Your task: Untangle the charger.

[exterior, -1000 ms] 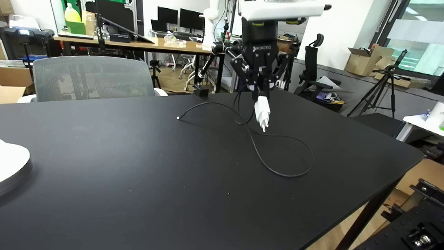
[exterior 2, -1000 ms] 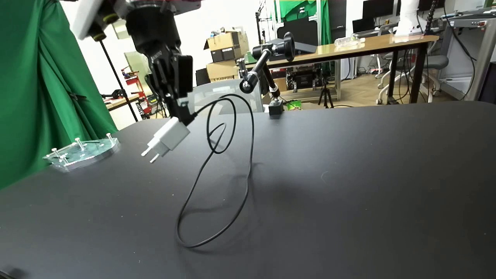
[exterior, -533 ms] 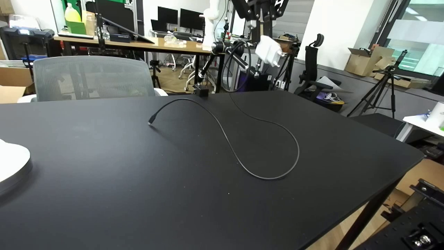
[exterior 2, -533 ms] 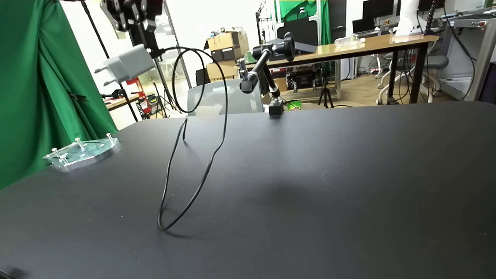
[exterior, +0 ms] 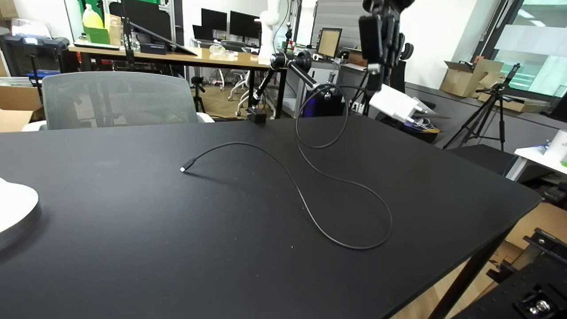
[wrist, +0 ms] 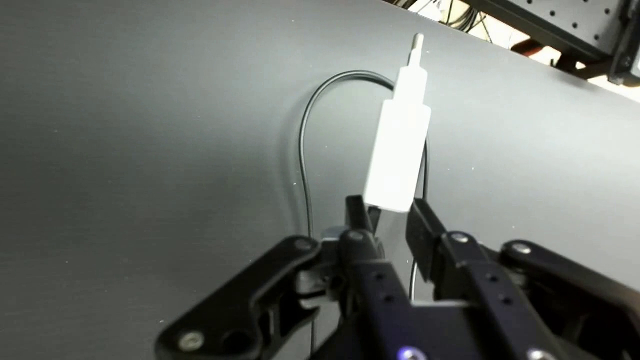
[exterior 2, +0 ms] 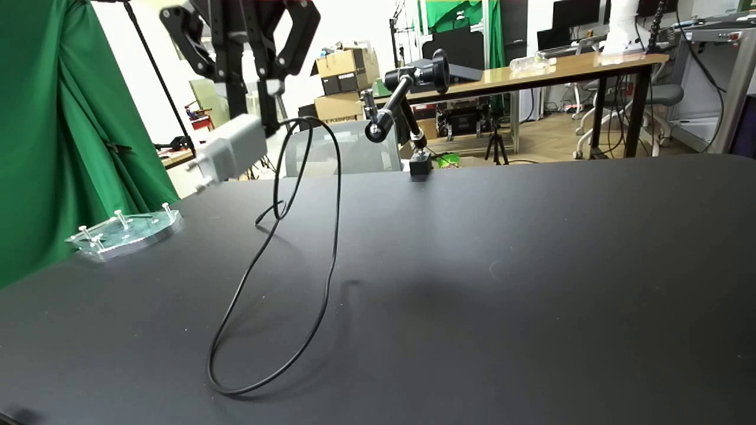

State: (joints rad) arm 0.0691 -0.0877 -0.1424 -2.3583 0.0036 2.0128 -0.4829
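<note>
My gripper [exterior: 376, 85] is raised above the dark table and shut on the base of the charger's white plug block [exterior: 394, 104]. The block juts out past the fingertips, its prongs tilted down, in both exterior views [exterior 2: 232, 149]. In the wrist view the block [wrist: 398, 150] sits between the fingertips [wrist: 386, 202]. The thin black cable [exterior: 359, 248] hangs from the block in one small loop in the air, then makes a wide bend on the table. It also shows in the wrist view [wrist: 302, 140]. Its dark connector tip [exterior: 188, 165] lies free on the table.
A jointed black stand [exterior 2: 420, 164] stands at the table's far edge, with a grey chair [exterior: 119, 99] behind. A clear plate with bolts [exterior 2: 127, 233] lies by the green curtain [exterior 2: 47, 118]. A white rounded object [exterior: 15, 206] is at the table's side.
The gripper lifted the plug block, then came back somewhat lower and turned it. The cable stretched out: its tip slid away from the small loop and the wide bend shifted along the table.
</note>
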